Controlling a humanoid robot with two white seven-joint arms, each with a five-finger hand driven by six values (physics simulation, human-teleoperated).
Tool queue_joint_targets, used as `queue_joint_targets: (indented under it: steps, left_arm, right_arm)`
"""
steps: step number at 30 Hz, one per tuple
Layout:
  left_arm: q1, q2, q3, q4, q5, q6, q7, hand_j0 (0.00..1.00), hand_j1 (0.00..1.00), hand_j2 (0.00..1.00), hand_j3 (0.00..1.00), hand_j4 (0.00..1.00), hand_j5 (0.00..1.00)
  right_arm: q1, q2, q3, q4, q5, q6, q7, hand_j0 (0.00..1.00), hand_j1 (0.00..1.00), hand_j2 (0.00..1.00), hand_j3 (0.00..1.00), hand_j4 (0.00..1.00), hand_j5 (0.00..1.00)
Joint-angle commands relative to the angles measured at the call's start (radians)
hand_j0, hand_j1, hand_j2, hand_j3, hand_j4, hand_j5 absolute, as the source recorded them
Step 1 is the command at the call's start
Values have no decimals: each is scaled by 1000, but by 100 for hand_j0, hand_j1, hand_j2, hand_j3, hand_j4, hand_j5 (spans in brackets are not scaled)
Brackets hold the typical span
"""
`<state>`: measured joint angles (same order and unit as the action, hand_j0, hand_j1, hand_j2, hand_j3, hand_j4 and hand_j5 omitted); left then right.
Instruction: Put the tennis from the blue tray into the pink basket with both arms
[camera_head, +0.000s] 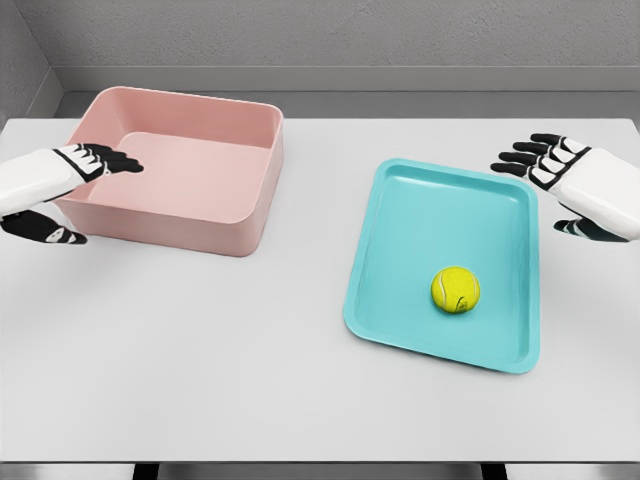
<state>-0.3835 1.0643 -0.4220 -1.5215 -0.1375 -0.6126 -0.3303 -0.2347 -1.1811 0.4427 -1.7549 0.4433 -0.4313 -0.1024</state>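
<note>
Yellow-green tennis ball (455, 290) resting in the teal tray (400, 200), toward its 5 o'clock corner, touched by nothing. Pink basket (245, 205) well apart at 9 o'clock from the tray, holding nothing. Left hand (75, 170) over the basket's left wall, fingers extended, gripping nothing. Right hand (575, 180) just beyond the tray's 2 o'clock corner, fingers spread, equally unladen. Likely hazard: ball rolling off under a glancing, off-centre touch, or slipping during a handover.
</note>
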Motion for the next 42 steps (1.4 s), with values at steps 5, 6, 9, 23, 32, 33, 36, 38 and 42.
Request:
queue_joint_targets:
  steps: [5,6,9,23,32,33,36,38,42]
  left_arm:
    - [0,11,0,-3,9,2,1,100,100,100,100,100,100]
    - [0,11,0,-5,9,2,1,100,100,100,100,100,100]
    - [0,11,0,-5,9,2,1,100,100,100,100,100,100]
    - [0,16,0,-13,10,2,1,100,100,100,100,100,100]
    - [0,19,-1,-11,12,2,1,100,100,100,100,100,100]
    - [0,19,-1,-11,12,2,1,100,100,100,100,100,100]
    - [2,19,-1,-13,12,2,1,100,100,100,100,100,100]
    - [0,19,-1,-13,12,2,1,100,100,100,100,100,100]
    - [2,20,-1,-13,10,2,1,100,100,100,100,100,100]
  right_arm:
    - [0,0,10,-2,-8,-21,0,100,100,100,100,100,100]
    - [-2,-2,10,-2,-6,-21,6,100,100,100,100,100,100]
    - [-5,1,10,-2,-11,-11,113,100,100,100,100,100,100]
    - [-268,140,356,0,-12,42,362,100,100,100,100,100,100]
    - [-293,146,369,0,-12,2,481,100,100,100,100,100,100]
    - [-293,146,369,0,-12,2,498,100,100,100,100,100,100]
    - [-296,146,369,0,-12,2,520,100,100,100,100,100,100]
    - [-321,158,398,0,-12,2,546,100,100,100,100,100,100]
    - [-322,163,407,0,-12,2,549,100,100,100,100,100,100]
